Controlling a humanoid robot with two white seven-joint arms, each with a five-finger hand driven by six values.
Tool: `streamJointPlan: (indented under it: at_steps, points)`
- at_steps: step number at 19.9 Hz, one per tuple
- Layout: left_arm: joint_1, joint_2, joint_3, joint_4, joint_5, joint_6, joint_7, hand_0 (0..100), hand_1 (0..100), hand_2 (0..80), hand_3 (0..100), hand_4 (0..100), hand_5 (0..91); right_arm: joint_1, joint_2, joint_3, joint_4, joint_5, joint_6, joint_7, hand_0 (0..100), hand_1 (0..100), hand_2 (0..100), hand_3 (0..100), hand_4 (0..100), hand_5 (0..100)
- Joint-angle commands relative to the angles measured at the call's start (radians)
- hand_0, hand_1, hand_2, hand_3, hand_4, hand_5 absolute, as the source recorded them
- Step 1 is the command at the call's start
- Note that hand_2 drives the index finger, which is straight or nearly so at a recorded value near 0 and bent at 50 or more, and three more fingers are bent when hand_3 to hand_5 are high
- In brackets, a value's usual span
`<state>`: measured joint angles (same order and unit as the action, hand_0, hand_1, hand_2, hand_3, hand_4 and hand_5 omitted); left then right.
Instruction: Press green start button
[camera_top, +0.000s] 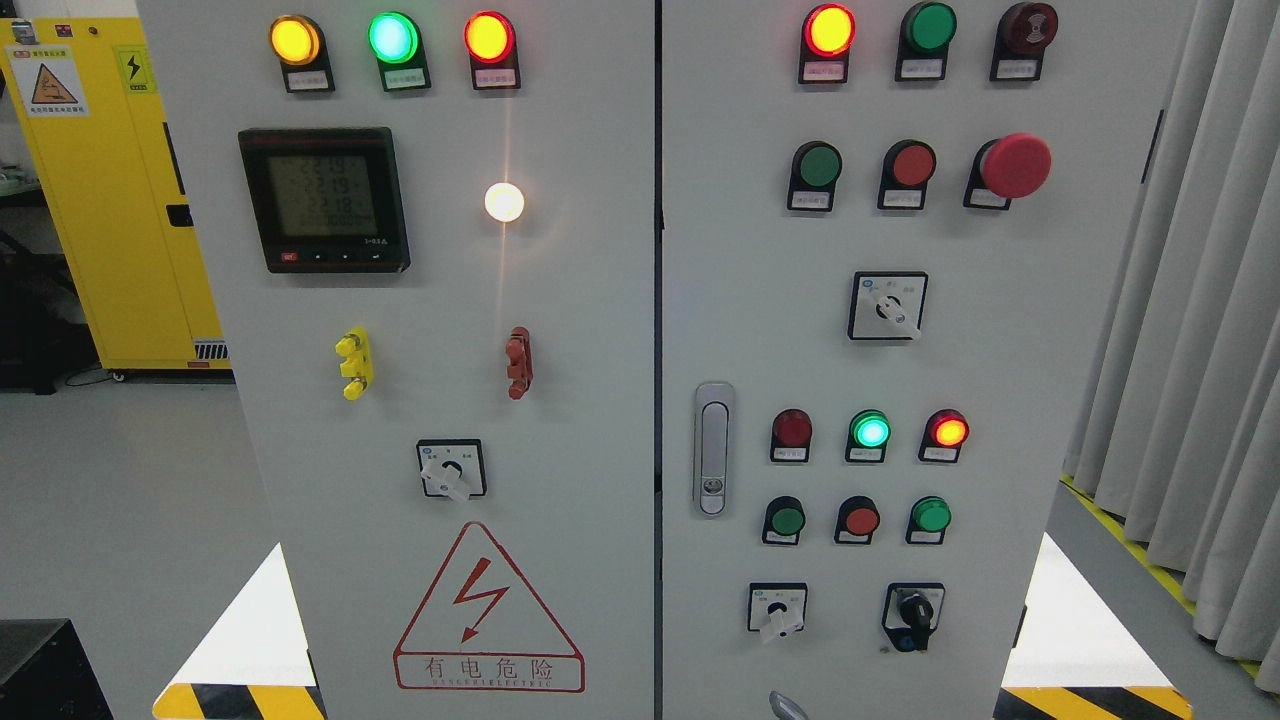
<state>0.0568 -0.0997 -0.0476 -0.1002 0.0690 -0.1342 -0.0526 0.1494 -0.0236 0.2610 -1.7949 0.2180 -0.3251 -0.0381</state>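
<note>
A grey electrical cabinet with two doors fills the head view. On the right door, a dark green push button (819, 165) sits in the upper row beside a red button (912, 164) and a red mushroom stop button (1014, 165). Lower down are two more green push buttons (787, 520) (930, 514) with a red one (860, 519) between them. The labels are too small to read. A small grey tip (788, 705) shows at the bottom edge right of the middle, possibly a finger of my right hand. It is far below the buttons.
Indicator lamps run along the top and above the lower buttons; a green lamp (869, 431) is lit. Rotary switches (887, 306) (777, 608), a door latch (711, 450) and a meter (322, 198) are on the panels. A yellow cabinet (110, 200) stands left, curtains (1190, 300) right.
</note>
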Motion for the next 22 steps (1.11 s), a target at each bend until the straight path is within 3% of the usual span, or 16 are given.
streamJointPlan:
  at_steps: [1, 7, 9, 10, 12, 14, 17, 19, 21, 22]
  points:
    - [0.000, 0.000, 0.000, -0.001, 0.000, 0.001, 0.000, 12, 56, 0.0, 0, 0, 0.0, 0.002, -0.022, 0.001, -0.003, 0.000, 0.000, -0.002, 33, 66, 0, 0, 0, 0]
    - [0.000, 0.000, 0.000, -0.001, 0.000, 0.001, 0.000, 12, 56, 0.0, 0, 0, 0.0, 0.002, -0.022, 0.000, -0.003, 0.001, 0.004, -0.005, 33, 66, 0, 0, 0, 0]
    - [0.000, 0.000, 0.000, 0.001, 0.000, 0.001, 0.000, 12, 56, 0.0, 0, 0, 0.0, -0.004, -0.022, 0.000, -0.004, 0.012, 0.011, -0.046, 31, 67, 0, 0, 0, 0]
    - [0.000, 0.000, 0.000, -0.001, 0.000, 0.001, 0.000, 12, 56, 0.0, 0, 0, 0.0, -0.005, -0.024, -0.002, -0.006, 0.021, 0.011, -0.071, 25, 73, 0, 0, 0, 1]
    - [0.001, 0.000, 0.000, 0.001, 0.000, 0.001, 0.000, 12, 56, 0.0, 0, 0, 0.0, -0.005, -0.026, -0.006, -0.023, 0.041, 0.012, -0.083, 21, 79, 0, 2, 6, 9]
    - [0.000, 0.000, 0.000, 0.001, 0.000, 0.001, 0.000, 12, 56, 0.0, 0, 0, 0.0, -0.004, -0.026, -0.020, -0.029, 0.125, 0.009, -0.085, 24, 81, 0, 4, 8, 11]
    - [0.000, 0.000, 0.000, -0.001, 0.000, 0.001, 0.000, 12, 56, 0.0, 0, 0, 0.0, -0.002, -0.027, -0.075, -0.030, 0.408, 0.000, -0.092, 32, 82, 0, 5, 9, 13]
    - [0.000, 0.000, 0.000, 0.001, 0.000, 0.001, 0.000, 12, 56, 0.0, 0, 0, 0.0, -0.008, -0.027, -0.097, -0.049, 0.556, -0.006, -0.118, 50, 86, 0, 17, 22, 22]
    - [0.000, 0.000, 0.000, 0.001, 0.000, 0.001, 0.000, 12, 56, 0.0, 0, 0, 0.0, -0.034, -0.027, -0.118, -0.069, 0.642, -0.006, -0.123, 50, 88, 0, 22, 27, 26]
    - [0.001, 0.000, 0.000, 0.001, 0.000, 0.001, 0.000, 12, 56, 0.0, 0, 0, 0.0, -0.054, -0.027, -0.134, -0.076, 0.685, -0.006, -0.123, 48, 90, 0, 33, 40, 36]
